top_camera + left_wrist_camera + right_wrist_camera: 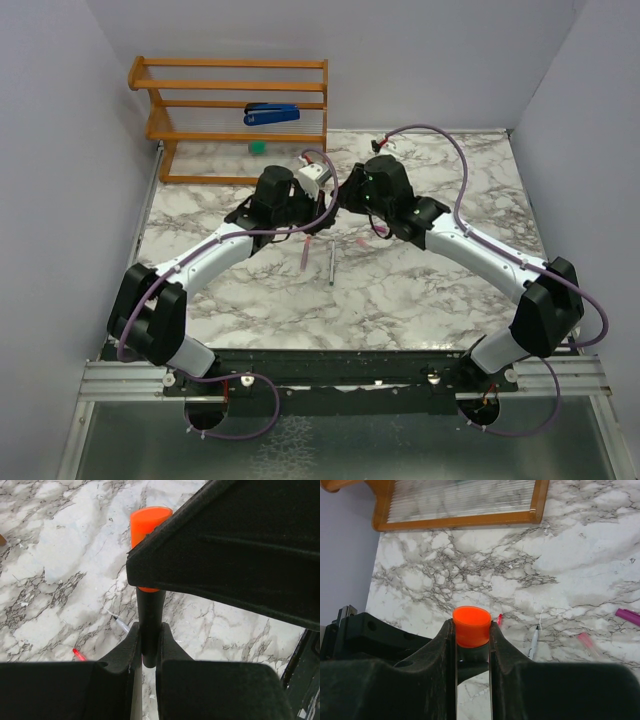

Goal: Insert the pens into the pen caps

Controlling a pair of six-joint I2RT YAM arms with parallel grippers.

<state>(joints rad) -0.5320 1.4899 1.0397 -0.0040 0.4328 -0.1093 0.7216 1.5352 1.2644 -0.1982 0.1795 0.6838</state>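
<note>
- The marble table (420, 290) carries the whole job, and both arms have met over its middle, which makes sense: one part in each hand, brought nose to nose so they can be pushed together in the air.
- At the back stands a wooden rack (235, 110) with a blue stapler-like object (271, 113) on a shelf and a small green object (258, 147) below; neither belongs to this work.
- The left gripper (148, 650) is pinched tight on the black marker (150, 615), gripping low on the barrel so the top end stays free.
- The right gripper (471, 640) is closed narrowly on the orange cap (471, 626), one finger on each side, its end showing.
- From the left wrist view the cap sits right on the marker's top; I judge it is being seated, though how deep I cannot tell.
- On the table, waiting their turn, lie the grey pen (331, 266) and pink pen (305, 256) side by side, and a purple cap (628, 615) and pink cap (586, 641) off to one side.
</note>
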